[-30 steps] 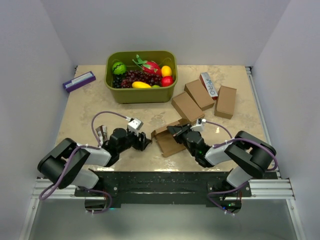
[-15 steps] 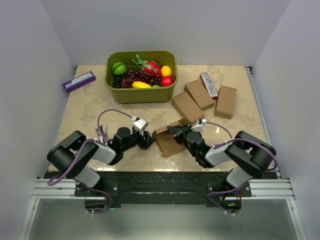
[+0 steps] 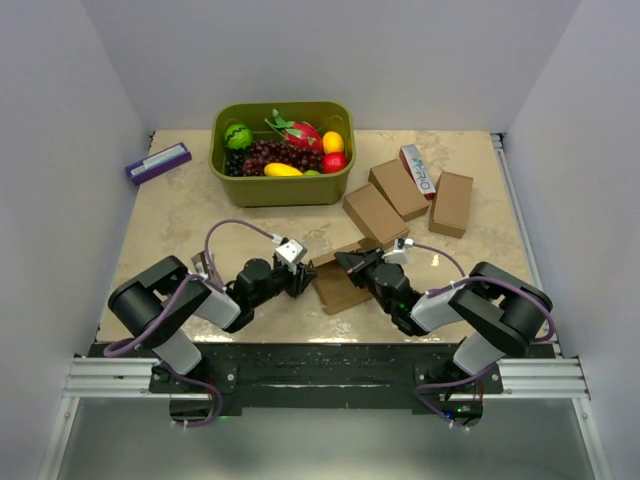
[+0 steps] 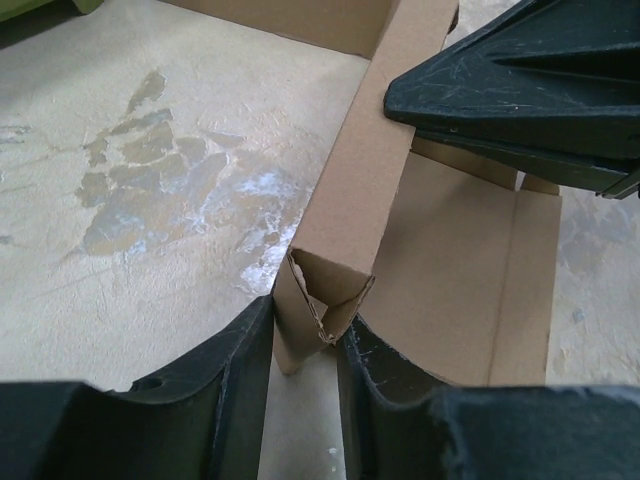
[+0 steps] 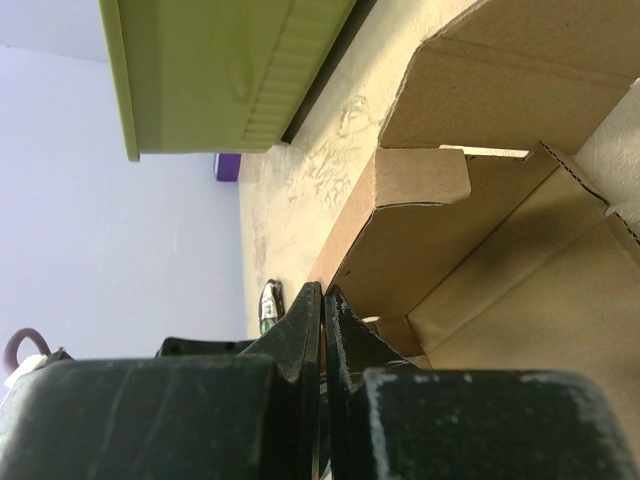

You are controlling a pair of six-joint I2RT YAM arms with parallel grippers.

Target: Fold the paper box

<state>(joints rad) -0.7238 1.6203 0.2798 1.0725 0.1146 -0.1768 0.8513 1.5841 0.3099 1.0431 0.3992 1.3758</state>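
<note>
The paper box point(image 3: 340, 285) looks barely begun: one long wall point(image 4: 365, 190) stands up from the flat base panel, while the small end flaps point(image 5: 425, 175) hang loose and nothing is tucked, so most of the folding seems left. It lies between the two pincers. The left gripper point(image 4: 305, 335) has the wall's near corner between its fingers, both seeming to touch it. The right gripper point(image 5: 321, 300), opposite, is pressed together on the thin top edge of that wall. Beyond both pincers sit finished brown cartons point(image 3: 400, 200) and a green tub point(image 3: 281, 187) of fruit.
</note>
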